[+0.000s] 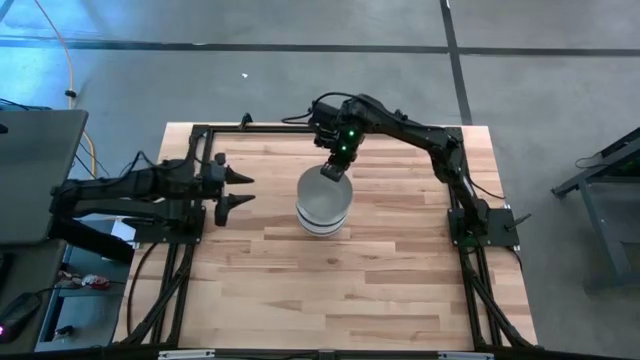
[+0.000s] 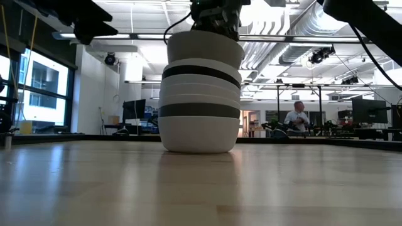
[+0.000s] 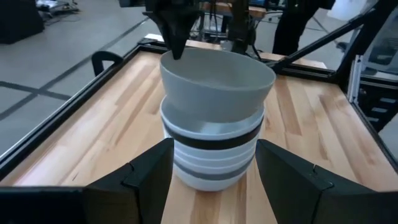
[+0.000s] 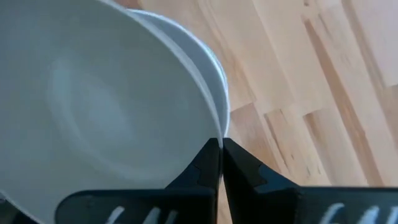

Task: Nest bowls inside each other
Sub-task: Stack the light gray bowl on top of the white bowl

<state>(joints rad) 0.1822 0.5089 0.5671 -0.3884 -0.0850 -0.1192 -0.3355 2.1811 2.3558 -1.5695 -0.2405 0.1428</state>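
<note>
Tool of right arm pinches smooth grey bowl's rim.

1 stack of bowls, 2 arms, 1 table.

Wood table w/ bowl stack

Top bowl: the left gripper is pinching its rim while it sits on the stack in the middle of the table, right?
Not quite. The right gripper pinches the top bowl by its rim, as the high view shows. The left gripper waits open beside the stack, touching nothing.
</note>
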